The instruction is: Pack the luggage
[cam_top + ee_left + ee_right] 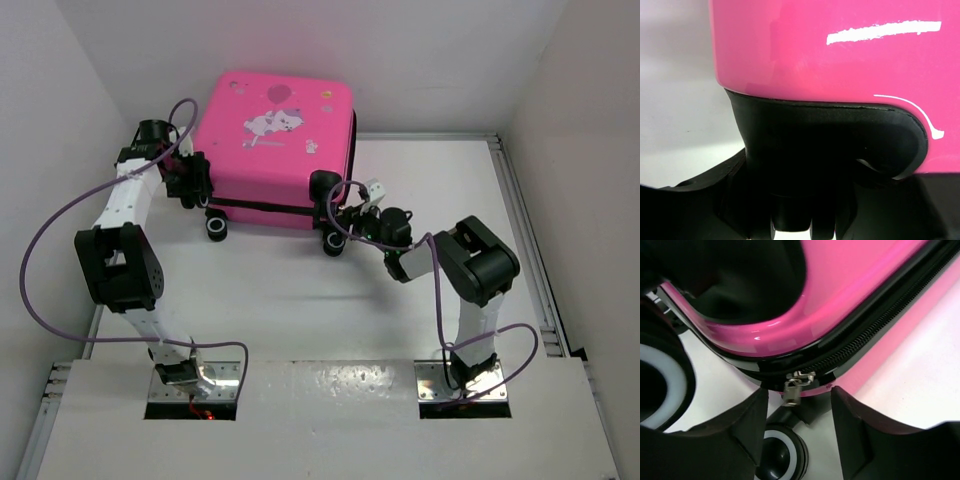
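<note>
Working from the near edge outward: both arm bases sit at the front of the white table [300, 310], and both arms reach forward to the near side of the suitcase [275, 130]. The right gripper [797, 405] is at the near right corner, beside a black wheel [335, 243]. Its jaws are spread, and the small metal zip pull [791, 392] hangs in the gap between them; I see neither finger touching it. The left gripper [192, 180] is at the near left corner. Its wrist view is filled by the black wheel mount [830, 145] under the pink shell, with the fingers dark on either side. I cannot tell whether those jaws are clamped on the mount or merely standing around it. The suitcase lies flat at the far side of the table, printed shell up, lid down, wheels pointing toward the arms. The stretch of zip [875, 330] visible beyond the pull looks meshed; the run around the corner on its other side is too dark to judge. My assessment is that the task is in its closing stage, with the lid shut and the contents not open to inspection. What remains, as far as I can judge, is to take the pull and finish any unzipped length.
</note>
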Controlling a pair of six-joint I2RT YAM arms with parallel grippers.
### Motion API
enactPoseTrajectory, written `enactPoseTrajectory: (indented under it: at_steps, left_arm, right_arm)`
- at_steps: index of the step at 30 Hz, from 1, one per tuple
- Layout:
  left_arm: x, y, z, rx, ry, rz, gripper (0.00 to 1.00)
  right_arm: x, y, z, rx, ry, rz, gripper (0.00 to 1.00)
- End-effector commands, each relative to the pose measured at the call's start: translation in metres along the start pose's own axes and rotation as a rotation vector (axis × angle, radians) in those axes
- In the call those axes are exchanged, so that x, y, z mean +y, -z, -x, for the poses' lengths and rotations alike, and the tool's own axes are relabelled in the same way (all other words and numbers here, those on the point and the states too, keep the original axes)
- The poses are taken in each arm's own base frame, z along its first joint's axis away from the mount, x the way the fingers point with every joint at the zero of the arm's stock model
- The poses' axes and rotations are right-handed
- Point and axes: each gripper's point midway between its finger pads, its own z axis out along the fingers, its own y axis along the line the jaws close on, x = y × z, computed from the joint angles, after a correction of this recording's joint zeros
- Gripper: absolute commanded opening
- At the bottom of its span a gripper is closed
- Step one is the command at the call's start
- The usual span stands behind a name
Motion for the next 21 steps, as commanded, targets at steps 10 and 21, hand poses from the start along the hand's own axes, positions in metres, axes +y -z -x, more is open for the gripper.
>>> enactPoseTrajectory:
  at_steps: [10,21]
  left_arm:
    - [0.038,-0.048,-0.024,0.045,0.060,0.115,0.00]
    - [0.040,-0.050,-0.026,0.045,0.060,0.124,0.00]
  right_arm:
    - [-0.002,-0.003,0.084,-0.283,0.171,-0.029,0.31]
    - [-0.023,0.006,0.103,-0.312,0.218,-0.049,0.07]
